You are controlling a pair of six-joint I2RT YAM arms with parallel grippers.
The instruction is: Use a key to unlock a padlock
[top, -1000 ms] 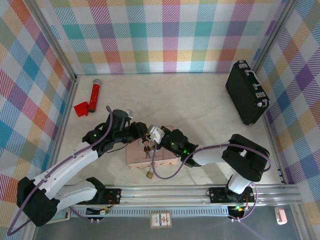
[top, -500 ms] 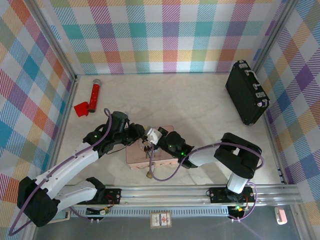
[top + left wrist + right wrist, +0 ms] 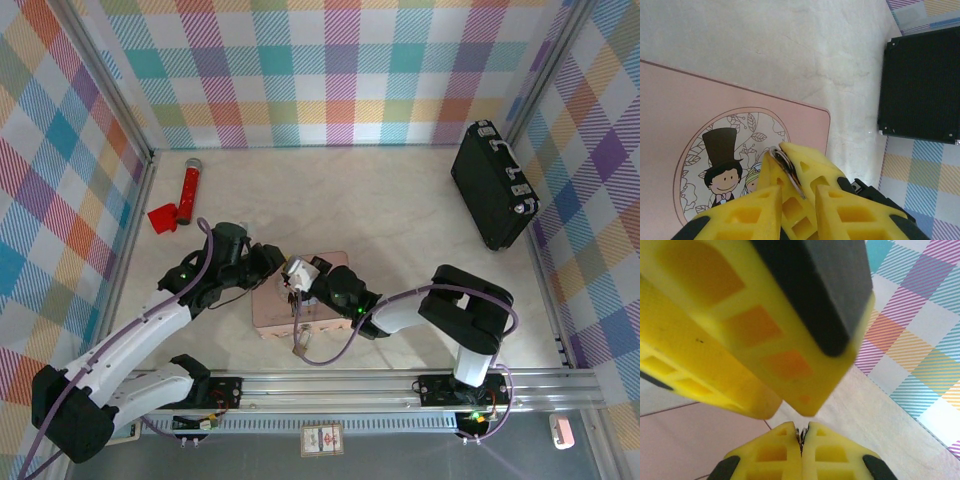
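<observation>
Both grippers meet over the pink tin box (image 3: 700, 110), whose lid carries a cartoon groom in a top hat inside a ring of leaves. The right gripper (image 3: 801, 434) is pinched tight, its two yellow fingertips pressed together on the key (image 3: 801, 437), a thin sliver of dark metal standing up in the seam between them. In the left wrist view a loop of silver wire curls beside those same closed fingertips.

The left gripper (image 3: 268, 262) is slightly open, and its yellow fingers (image 3: 752, 215) stand a little apart close to the right gripper's tips, with nothing of its own in its grasp.

The padlock (image 3: 298, 343) shows from above as a small brass speck at the near edge of the tin, just below the two grippers and apart from both. It is too small there to tell whether its shackle is shut.

A black case (image 3: 492, 185) with silver latches lies against the right wall, well away, and a red microphone-shaped toy (image 3: 188, 185) lies in the far left corner of the table (image 3: 380, 210)
</observation>
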